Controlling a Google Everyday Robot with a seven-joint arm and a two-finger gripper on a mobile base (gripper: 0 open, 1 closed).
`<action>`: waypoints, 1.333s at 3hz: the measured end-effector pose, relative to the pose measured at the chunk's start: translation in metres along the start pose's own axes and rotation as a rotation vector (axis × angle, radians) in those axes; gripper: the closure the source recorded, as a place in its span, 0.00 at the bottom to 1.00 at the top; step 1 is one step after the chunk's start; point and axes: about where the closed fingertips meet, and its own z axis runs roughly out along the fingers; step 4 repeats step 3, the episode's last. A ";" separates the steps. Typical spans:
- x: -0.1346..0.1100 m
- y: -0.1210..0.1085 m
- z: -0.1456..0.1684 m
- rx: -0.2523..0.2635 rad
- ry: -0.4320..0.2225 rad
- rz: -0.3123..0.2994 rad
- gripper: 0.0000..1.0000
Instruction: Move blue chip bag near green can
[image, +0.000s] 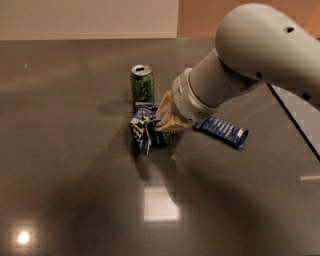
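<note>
One blue chip bag (145, 129), one green can (142, 85), one blue bar wrapper (222, 131), and one arm (240, 65) bearing one pincer (164, 119), all on or above a dark glossy bench (65, 165).

The blue chip bag sits near the middle of the bench, crumpled and bunched, its foil showing dark blue with white patches. As seen, it is taller than it is wide, with the long axis running roughly from 12 to 6 o'clock and leaning slightly toward 11. The crumpling hides which end is its top, and its lettering cannot be read.

The pincer is at the bag's 2 o'clock edge. Its tan fingers (169, 116) are opening by the crumpled foil there and do not grip the bag.

The green can stands upright at 12 o'clock from the bag, silver top upward, very close to it. Whether the two touch cannot be told.

The blue bar wrapper lies flat at 3 o'clock from the bag, clear of it and partly behind the pincer's wrist. Its long axis runs from 10 to 4 o'clock.

The pale grey arm comes in from 2 o'clock and covers the upper right of the view.

The bench reflects a square patch of light (161, 204) at 6 o'clock from the bag.
</note>
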 end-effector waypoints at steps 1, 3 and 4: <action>-0.002 0.000 0.000 0.000 -0.002 -0.007 0.14; -0.004 0.001 -0.001 0.001 -0.001 -0.011 0.00; -0.004 0.001 -0.001 0.001 -0.001 -0.011 0.00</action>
